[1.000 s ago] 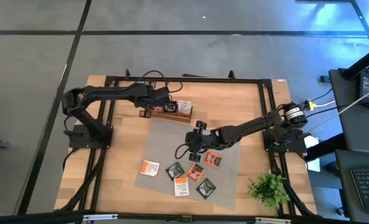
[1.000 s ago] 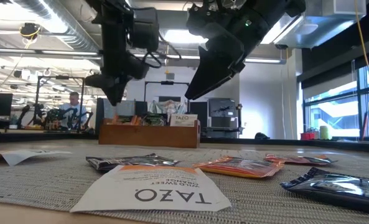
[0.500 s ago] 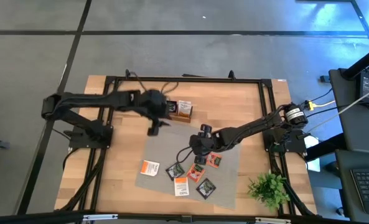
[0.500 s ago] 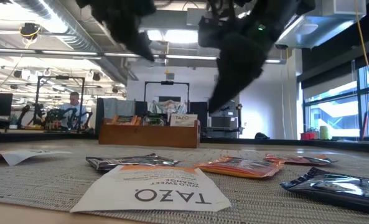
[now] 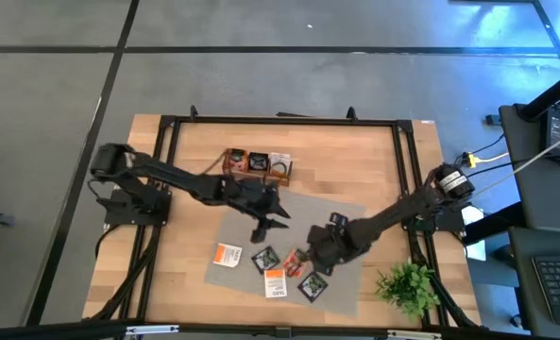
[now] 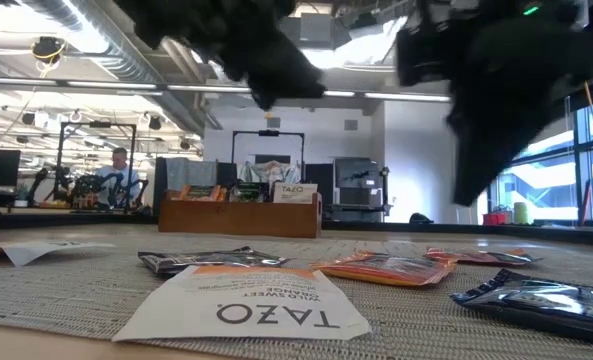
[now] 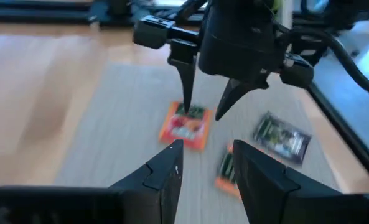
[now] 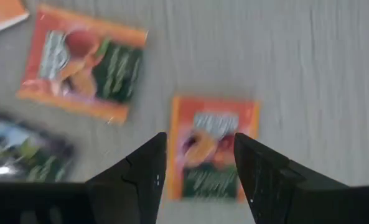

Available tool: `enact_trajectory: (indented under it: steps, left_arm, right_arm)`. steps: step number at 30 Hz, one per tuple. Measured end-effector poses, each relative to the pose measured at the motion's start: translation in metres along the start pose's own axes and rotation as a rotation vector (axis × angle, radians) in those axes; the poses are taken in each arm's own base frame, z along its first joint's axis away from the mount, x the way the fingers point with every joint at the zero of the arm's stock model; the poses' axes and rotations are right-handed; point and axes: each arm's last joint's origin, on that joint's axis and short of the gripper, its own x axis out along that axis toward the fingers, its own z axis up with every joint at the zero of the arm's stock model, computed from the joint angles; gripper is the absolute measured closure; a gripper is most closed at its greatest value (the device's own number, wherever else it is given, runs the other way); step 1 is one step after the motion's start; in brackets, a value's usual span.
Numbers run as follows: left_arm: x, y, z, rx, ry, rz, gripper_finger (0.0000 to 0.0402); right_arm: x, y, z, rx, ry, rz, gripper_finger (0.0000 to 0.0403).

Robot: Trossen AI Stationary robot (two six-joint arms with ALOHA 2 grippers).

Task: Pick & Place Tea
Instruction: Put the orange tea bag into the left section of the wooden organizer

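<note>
Several tea sachets lie flat on a grey mat (image 5: pixel 346 222) near the table's front: white with orange print (image 5: pixel 227 254), dark (image 5: pixel 313 283) and orange. My right gripper (image 8: pixel 200 138) points down, open, over an orange sachet (image 8: pixel 212 118) that lies below the gap between its fingers; the left wrist view shows the fingertips just above this sachet (image 7: pixel 185 129). My left gripper (image 7: pixel 203 155) is open with nothing in it over the mat's middle (image 5: pixel 261 229), facing the right gripper (image 7: pixel 204 112). The wooden tray (image 5: pixel 256 162) at the far side holds sachets.
A green plant (image 5: pixel 409 283) stands at the near right corner. Black frame rails (image 5: pixel 280 120) run around the tabletop. More sachets lie beside the right gripper: another orange one (image 8: pixel 81 65) and a dark one (image 8: pixel 16 152). A person (image 6: pixel 121 165) sits far behind the table.
My left gripper has left the tray, swung toward the near right over the mat's middle, and tipped up from pointing down to a slant. My right gripper has moved toward the near edge, over the orange sachets, and tipped more steeply down. The sachets on the mat have not moved.
</note>
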Motion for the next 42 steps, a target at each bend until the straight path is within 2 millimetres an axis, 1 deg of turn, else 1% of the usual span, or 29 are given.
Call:
enact_trajectory:
  steps: [4,8,12,16,19,23,25,29,33,36,42]
  left_arm:
    - [0.031,0.001,-0.013,0.019,-0.047,-0.03,0.0265]
    - [0.056,0.003,-0.018,0.018,-0.038,-0.031,0.0267]
    - [0.079,0.0,-0.024,0.024,-0.006,-0.044,0.0267]
    - [0.096,-0.007,-0.027,0.112,0.004,-0.052,0.0267]
    - [0.106,-0.012,-0.028,0.157,0.011,-0.058,0.0269]
    - [0.117,-0.016,-0.023,0.162,-0.009,-0.067,0.0279]
    - [0.123,-0.015,-0.026,0.173,0.013,-0.068,0.0288]
    - [0.134,-0.013,-0.028,0.169,0.05,-0.062,0.031]
    - [0.136,-0.008,-0.031,0.165,0.075,-0.045,0.0334]
    - [0.136,-0.006,-0.031,0.184,0.08,-0.036,0.0353]
    - [0.145,-0.001,-0.039,0.189,0.058,-0.03,0.0388]
  right_arm:
    - [-0.014,0.011,-0.018,0.079,-0.005,-0.009,0.0215]
    - [-0.039,0.016,-0.033,0.162,-0.072,-0.008,0.0215]
    - [-0.062,0.019,-0.047,0.246,-0.151,0.011,0.0215]
    - [-0.068,0.023,-0.055,0.316,-0.212,0.016,0.0215]
    - [-0.061,0.02,-0.063,0.392,-0.223,-0.01,0.0215]
    - [-0.049,0.004,-0.078,0.492,-0.19,-0.052,0.0215]
    - [-0.045,-0.005,-0.085,0.539,-0.184,-0.053,0.0215]
    - [-0.038,-0.016,-0.093,0.648,-0.218,0.074,0.0215]
    - [-0.021,-0.017,-0.098,0.759,-0.271,0.217,0.0215]
    - [-0.012,-0.016,-0.098,0.8,-0.292,0.301,0.0215]
    - [-0.005,-0.018,-0.102,0.814,-0.288,0.342,0.0214]
